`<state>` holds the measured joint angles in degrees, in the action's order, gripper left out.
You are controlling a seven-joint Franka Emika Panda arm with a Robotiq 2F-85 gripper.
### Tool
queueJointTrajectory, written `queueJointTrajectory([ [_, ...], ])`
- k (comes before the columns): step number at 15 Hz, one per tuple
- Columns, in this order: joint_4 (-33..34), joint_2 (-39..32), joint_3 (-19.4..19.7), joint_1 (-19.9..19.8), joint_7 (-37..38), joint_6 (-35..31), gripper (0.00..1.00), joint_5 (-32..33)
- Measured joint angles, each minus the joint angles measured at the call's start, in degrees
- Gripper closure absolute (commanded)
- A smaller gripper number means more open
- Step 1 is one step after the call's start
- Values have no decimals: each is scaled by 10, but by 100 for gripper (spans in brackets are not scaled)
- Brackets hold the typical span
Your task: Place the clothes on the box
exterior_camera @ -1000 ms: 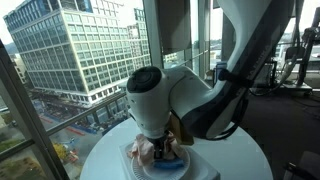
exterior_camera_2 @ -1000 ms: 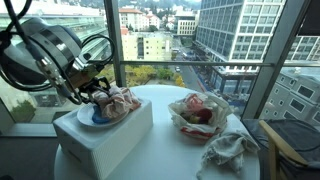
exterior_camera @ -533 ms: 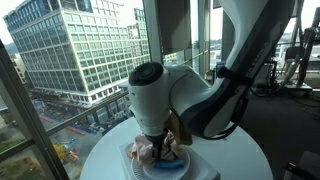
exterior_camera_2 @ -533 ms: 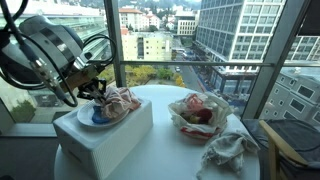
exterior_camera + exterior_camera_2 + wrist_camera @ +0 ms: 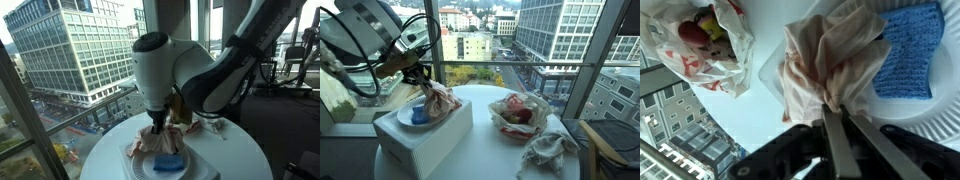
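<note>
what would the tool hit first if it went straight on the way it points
The pinkish cloth pinched in the tool, then probably the white plate beneath; depth is unclear.

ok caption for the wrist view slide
Hand gripping a pink cloth on a white plate beside a blue sponge.

A crinkled plastic bag (image 5: 518, 112) sits open on my round white surface (image 5: 485, 152) — the wrist view shows red and yellow things inside the bag (image 5: 700, 45). A blue sponge (image 5: 908, 50) lies flat on a white plate (image 5: 925, 118). Beyond the glass stands a tall office building (image 5: 75, 45) — a street runs below it.
</note>
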<state>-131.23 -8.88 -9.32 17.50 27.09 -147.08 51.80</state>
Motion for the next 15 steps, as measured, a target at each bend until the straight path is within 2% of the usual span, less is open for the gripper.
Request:
queueJointTrajectory([
  [5, -22, 62, 12, -21, 86, 114, 98, 41],
  [9, -52, 102, 17, -54, 139, 208, 98, 45],
  [12, -75, 126, 22, -78, 159, 283, 98, 27],
  [15, -93, 136, 31, -98, 157, 323, 98, -19],
])
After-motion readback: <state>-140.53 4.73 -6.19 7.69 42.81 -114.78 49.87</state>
